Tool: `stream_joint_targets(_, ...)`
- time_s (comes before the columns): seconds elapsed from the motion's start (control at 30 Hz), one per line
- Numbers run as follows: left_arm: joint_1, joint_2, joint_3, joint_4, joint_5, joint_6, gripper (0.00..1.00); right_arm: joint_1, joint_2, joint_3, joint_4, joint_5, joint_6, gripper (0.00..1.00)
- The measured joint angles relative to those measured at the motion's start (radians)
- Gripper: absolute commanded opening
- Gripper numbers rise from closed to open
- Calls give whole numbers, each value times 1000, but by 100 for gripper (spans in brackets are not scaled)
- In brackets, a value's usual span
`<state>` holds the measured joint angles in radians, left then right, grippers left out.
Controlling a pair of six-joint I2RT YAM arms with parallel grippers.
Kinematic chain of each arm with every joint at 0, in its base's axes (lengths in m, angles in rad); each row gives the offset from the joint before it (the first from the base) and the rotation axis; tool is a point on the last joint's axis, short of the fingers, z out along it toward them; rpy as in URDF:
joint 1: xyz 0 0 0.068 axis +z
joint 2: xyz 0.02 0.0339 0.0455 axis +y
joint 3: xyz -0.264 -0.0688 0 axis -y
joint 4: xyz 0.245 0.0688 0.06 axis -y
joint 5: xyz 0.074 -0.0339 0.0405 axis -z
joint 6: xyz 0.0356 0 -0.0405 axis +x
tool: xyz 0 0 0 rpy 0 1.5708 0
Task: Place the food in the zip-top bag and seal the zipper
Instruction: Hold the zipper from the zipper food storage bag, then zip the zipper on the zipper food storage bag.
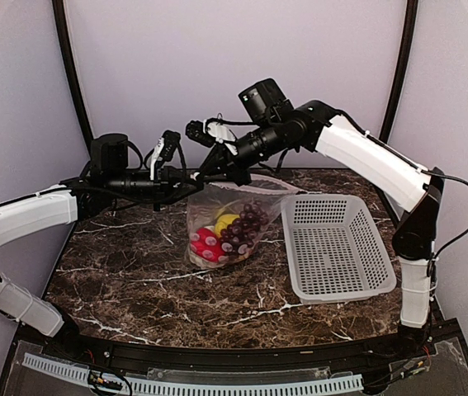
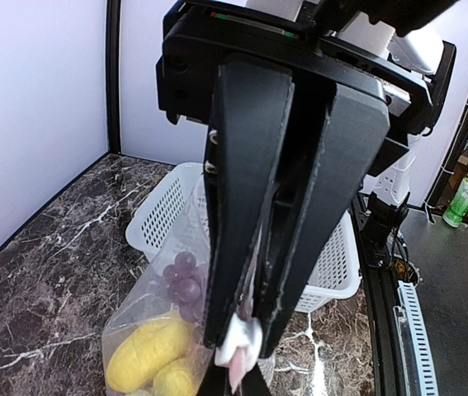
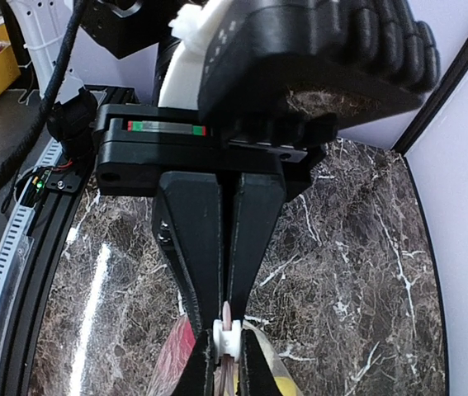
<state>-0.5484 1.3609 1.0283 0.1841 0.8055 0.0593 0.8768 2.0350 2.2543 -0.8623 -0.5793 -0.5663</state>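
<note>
The zip-top bag (image 1: 227, 216) hangs above the table by its top edge. Inside it lie food pieces: a dark grape bunch (image 1: 243, 227), a red pepper (image 1: 205, 245) and a yellow piece (image 1: 225, 220). My left gripper (image 1: 186, 183) is shut on the zipper (image 2: 239, 371) at the bag's left corner. My right gripper (image 1: 210, 175) meets it tip to tip, shut on the white slider (image 3: 228, 340). Grapes (image 2: 180, 276) and two yellow pieces (image 2: 147, 351) show through the plastic in the left wrist view.
A white perforated basket (image 1: 333, 247) stands right of the bag on the dark marble table (image 1: 134, 280). Pale walls close in the back and both sides. A black rail (image 1: 217, 355) runs along the near edge.
</note>
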Motion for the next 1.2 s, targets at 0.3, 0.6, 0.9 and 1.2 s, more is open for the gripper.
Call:
stream_joint_targets(0.3, 0, 0, 0, -10, -32, 2, 1, -4, -1, -10, 1, 19, -10, 0)
stream_joint_targets(0.6, 12, -1, -6, -7, -67, 0, 1, -53, -39, -86, -2, 22, -29, 0)
stream_joint_targets(0.9, 24, -2, -15, -7, -91, 0, 1, -132, -131, -243, -7, 11, -47, 0)
stream_joint_targets(1.2, 28, -2, -15, -6, -108, 0, 1, -243, -243, -407, -14, -8, -65, 0)
